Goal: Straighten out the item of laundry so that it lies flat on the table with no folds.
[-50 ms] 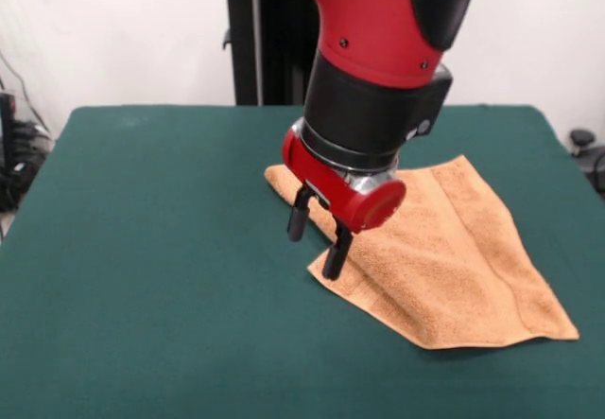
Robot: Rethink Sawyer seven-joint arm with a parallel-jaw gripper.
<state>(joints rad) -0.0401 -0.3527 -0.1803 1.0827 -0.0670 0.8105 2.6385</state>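
Lying rumpled, one towel (444, 258), one table (151, 249), jaws parted

Bare table (161, 277) lies open from seven to eleven o'clock of the gripper (317, 239); the rumpled towel (454, 258) fills the three-to-five side.

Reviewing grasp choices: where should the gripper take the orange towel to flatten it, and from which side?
Judging by the pose, pinch the towel at its left edge beneath the open gripper, coming from above; a ridge runs across the cloth there, so pulling outward over the table should flatten it.
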